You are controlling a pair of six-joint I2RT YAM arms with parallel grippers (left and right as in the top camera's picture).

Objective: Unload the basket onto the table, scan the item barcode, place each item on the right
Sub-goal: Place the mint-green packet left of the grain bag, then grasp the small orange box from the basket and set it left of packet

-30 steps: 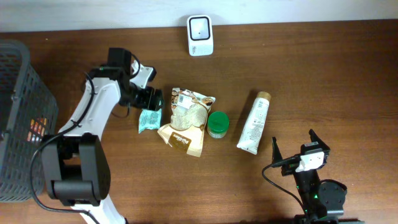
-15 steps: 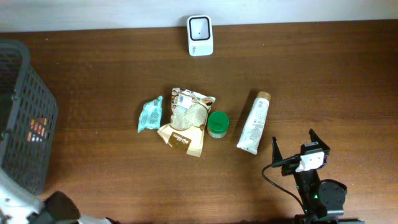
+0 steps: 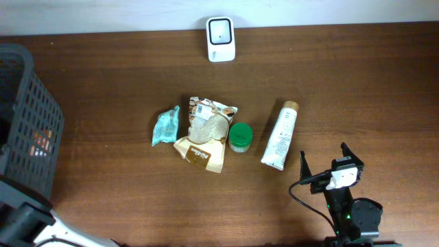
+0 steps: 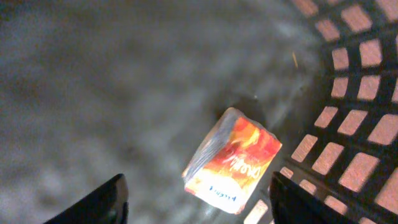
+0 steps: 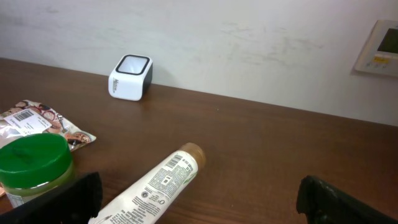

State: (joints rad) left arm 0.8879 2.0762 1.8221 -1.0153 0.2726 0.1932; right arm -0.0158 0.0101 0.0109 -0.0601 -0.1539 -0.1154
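Note:
In the left wrist view an orange and red packet point(image 4: 233, 162) lies flat on the dark basket's floor point(image 4: 112, 93), close to the lattice wall point(image 4: 354, 124). My left gripper point(image 4: 198, 186) hangs over it, open, one finger on each side of the packet's near end and neither touching it. The white scanner point(image 3: 221, 29) stands at the table's back edge. My right gripper point(image 3: 324, 155) rests open at the front right, holding nothing, just short of a white tube point(image 5: 149, 186) whose barcode faces up.
The dark mesh basket point(image 3: 27, 123) fills the left edge. Mid-table lie a teal packet point(image 3: 164, 126), a beige snack bag point(image 3: 204, 134), a green-lidded jar point(image 3: 240, 136) and the white tube point(image 3: 280, 134). Part of the left arm point(image 3: 20, 226) shows at the bottom left.
The left arm has left the teal packet and swung away to the left into the basket, out of the overhead view. The right arm and the table items have not moved.

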